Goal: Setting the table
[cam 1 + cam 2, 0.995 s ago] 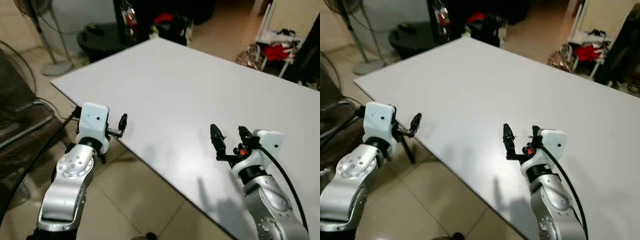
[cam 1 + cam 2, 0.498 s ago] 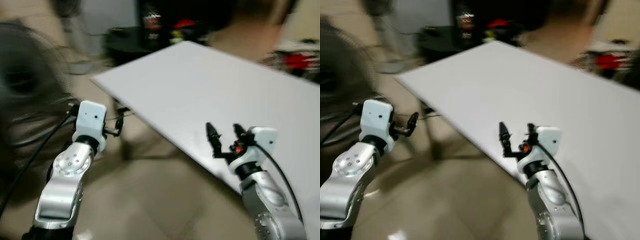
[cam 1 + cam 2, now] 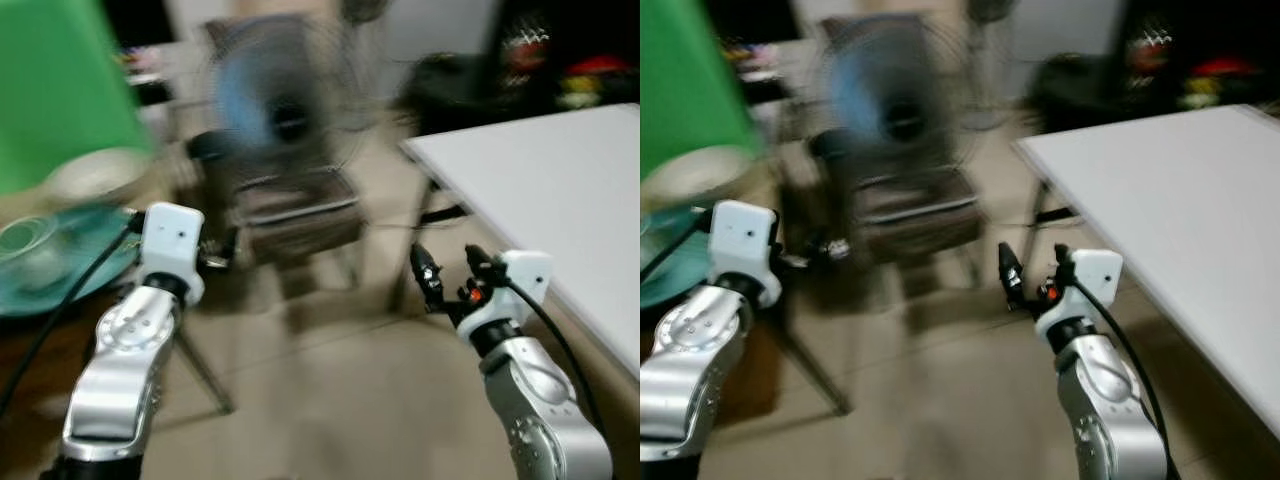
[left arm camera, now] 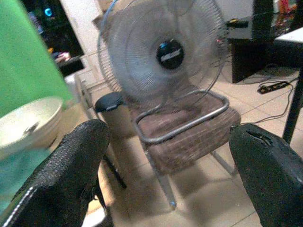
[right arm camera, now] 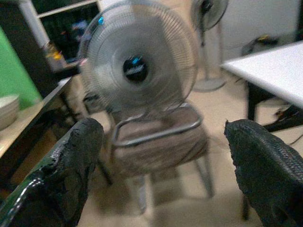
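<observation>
The view is blurred by my turning. A white bowl (image 3: 95,172) stands on a wooden surface at the far left, beside a teal plate (image 3: 70,275) with a pale green cup (image 3: 25,240) on it. The white table (image 3: 560,180) lies at the right. My left gripper (image 3: 215,258) hangs in the air near the teal plate, open and holding nothing; its fingers (image 4: 71,175) stand wide apart in the left wrist view. My right gripper (image 3: 452,275) is raised off the white table's left edge, open and holding nothing, with its fingers (image 5: 66,165) far apart.
A large round fan (image 3: 285,95) sits on a metal-framed chair (image 3: 300,215) straight ahead, between the two surfaces. A green sheet (image 3: 60,80) hangs at the upper left. A dark low table (image 3: 450,80) with clutter stands behind. Tiled floor (image 3: 330,400) lies below me.
The camera has swung left: the white table has slid to the right edge of the picture, and the fan, the chair and the dishes have come into view. Both grippers stay open.
</observation>
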Available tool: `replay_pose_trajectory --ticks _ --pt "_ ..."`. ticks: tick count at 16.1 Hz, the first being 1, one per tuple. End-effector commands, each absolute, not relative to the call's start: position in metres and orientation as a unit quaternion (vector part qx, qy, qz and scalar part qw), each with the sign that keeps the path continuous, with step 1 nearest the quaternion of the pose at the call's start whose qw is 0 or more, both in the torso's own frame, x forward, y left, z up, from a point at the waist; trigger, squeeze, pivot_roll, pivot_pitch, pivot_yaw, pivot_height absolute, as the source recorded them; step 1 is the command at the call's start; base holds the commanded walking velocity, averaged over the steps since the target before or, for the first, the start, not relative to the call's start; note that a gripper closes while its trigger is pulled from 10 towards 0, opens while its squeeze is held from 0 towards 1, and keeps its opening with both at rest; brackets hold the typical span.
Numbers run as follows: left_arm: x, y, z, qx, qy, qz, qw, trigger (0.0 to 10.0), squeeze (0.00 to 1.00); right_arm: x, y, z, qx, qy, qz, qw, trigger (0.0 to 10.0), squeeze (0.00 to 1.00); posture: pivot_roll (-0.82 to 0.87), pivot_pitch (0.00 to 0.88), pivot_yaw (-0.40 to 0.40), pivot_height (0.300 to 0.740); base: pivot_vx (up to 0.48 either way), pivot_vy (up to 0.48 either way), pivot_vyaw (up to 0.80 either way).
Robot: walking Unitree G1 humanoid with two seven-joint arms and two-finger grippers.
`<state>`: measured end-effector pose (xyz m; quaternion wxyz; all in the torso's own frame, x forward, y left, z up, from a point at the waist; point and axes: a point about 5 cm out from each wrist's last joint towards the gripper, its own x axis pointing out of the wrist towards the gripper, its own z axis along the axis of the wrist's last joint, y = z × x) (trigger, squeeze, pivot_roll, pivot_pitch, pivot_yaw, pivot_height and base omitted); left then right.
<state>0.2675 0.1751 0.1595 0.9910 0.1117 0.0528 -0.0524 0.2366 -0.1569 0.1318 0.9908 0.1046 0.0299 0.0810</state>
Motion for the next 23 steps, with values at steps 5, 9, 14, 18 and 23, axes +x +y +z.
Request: replay_pose_trajectory --ticks 5,9,14,18,23 --pt "0.265 0.179 0.16 0.095 0.044 -0.033 0.994 10.0 0.0 0.243 -0.157 0.136 0.108 0.023 0.095 0.989 10.0 0.0 0.03 0.0 0.032 0.74 0.0 0.201 0.27" --pt "0.264 0.178 0.162 0.1 0.04 -0.028 0.994 10.0 0.0 0.245 -0.159 0.132 0.134 0.039 0.081 0.987 10.0 0.0 0.03 0.0 0.024 0.74 0.0 0.0 0.0" --pt "0.264 0.175 0.16 0.092 0.036 -0.035 0.995 10.0 0.0 0.246 -0.16 0.133 0.056 0.029 0.076 0.995 10.0 0.0 0.03 0.0 0.02 0.74 0.0 0.0 0.0" --pt "0.266 0.174 0.164 0.093 0.026 -0.039 0.995 10.0 0.0 0.249 -0.158 0.134 0.075 0.023 0.092 0.993 10.0 0.0 0.04 0.0 0.014 0.74 0.0 0.0 0.8" --pt "0.265 0.175 0.165 0.105 0.023 -0.047 0.993 10.0 0.0 0.253 -0.155 0.138 0.075 0.009 0.133 0.988 10.0 0.0 0.05 0.0 0.016 0.74 0.0 0.0 0.8"
